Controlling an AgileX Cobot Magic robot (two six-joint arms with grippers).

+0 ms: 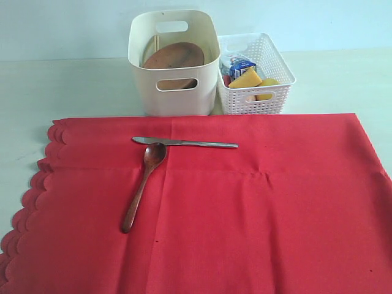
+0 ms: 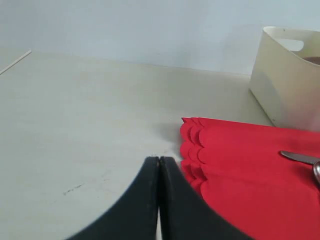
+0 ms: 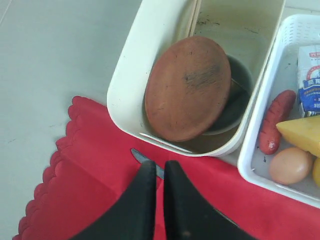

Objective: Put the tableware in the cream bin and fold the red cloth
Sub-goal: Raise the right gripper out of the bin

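The red cloth (image 1: 245,208) lies spread flat, its scalloped edge at the left. On it rest a slim metal knife (image 1: 184,143) and a dark wooden spoon (image 1: 142,184), the spoon's bowl touching the knife. Behind stands the cream bin (image 1: 174,98) holding the brown plate (image 1: 174,56) on edge and chopsticks (image 1: 157,43). My right gripper (image 3: 160,165) hovers above the knife (image 3: 142,157) near the bin (image 3: 125,85), fingers almost together and empty. My left gripper (image 2: 159,160) is shut and empty over bare table beside the cloth's scalloped corner (image 2: 195,145). Neither gripper shows in the exterior view.
A white lattice basket (image 1: 254,101) stands right of the bin with a milk carton (image 1: 237,64), cheese wedge (image 1: 246,79) and lemon (image 1: 268,82). The right wrist view also shows a sausage (image 3: 275,122) and an egg (image 3: 290,165) in it. A dark round vessel (image 3: 240,95) sits behind the plate.
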